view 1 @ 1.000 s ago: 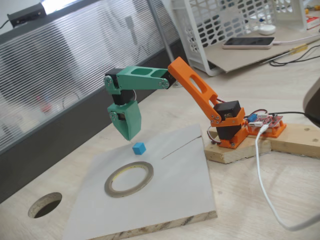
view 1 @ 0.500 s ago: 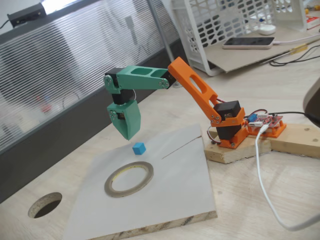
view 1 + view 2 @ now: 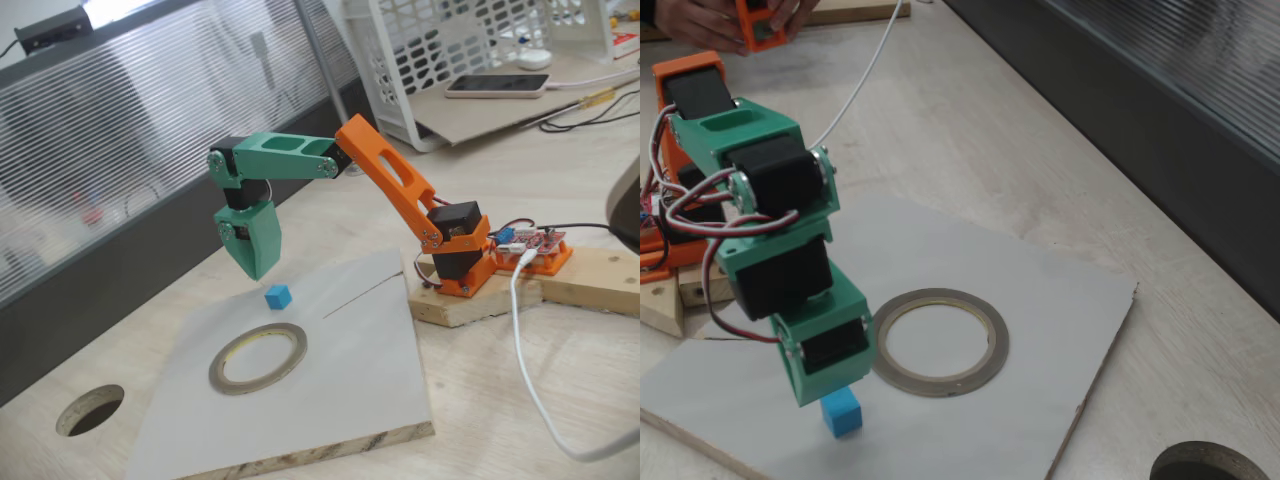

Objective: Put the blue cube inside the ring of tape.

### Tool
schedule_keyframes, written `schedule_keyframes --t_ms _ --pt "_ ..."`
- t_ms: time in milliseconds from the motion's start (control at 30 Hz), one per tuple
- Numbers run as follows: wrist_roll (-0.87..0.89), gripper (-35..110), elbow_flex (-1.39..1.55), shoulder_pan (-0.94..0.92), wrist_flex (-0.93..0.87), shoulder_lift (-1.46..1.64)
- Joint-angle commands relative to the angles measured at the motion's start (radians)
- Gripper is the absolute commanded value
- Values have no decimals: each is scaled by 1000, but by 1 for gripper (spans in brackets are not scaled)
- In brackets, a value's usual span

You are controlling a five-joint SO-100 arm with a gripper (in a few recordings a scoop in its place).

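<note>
The blue cube [image 3: 278,296] [image 3: 842,413] rests on the grey board, a short way from the ring of tape [image 3: 218,375] [image 3: 940,385], which lies flat with nothing in its wide centre. My green gripper [image 3: 258,272] [image 3: 825,395] points down and hovers just above the cube, slightly to its left in both fixed views. Its jaws look pressed together into one wedge with nothing between them. The cube is apart from the fingers and outside the ring.
The grey board [image 3: 350,400] [image 3: 1070,290] lies on a wooden table with a round hole [image 3: 90,410] [image 3: 1200,465] cut near the board. The orange arm base [image 3: 465,260] sits on a wood block with a white cable [image 3: 522,340]. Behind stand a white basket [image 3: 440,60] and a phone [image 3: 497,86].
</note>
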State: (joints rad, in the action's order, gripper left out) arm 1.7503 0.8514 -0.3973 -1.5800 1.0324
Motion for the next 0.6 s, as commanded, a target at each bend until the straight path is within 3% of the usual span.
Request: schedule_keyframes --t_ms 0,167,567 --pt "14 1 -6 -12 -9 34" --pt "14 3 -14 -12 -9 35" --pt "15 33 -18 -14 -233 35"
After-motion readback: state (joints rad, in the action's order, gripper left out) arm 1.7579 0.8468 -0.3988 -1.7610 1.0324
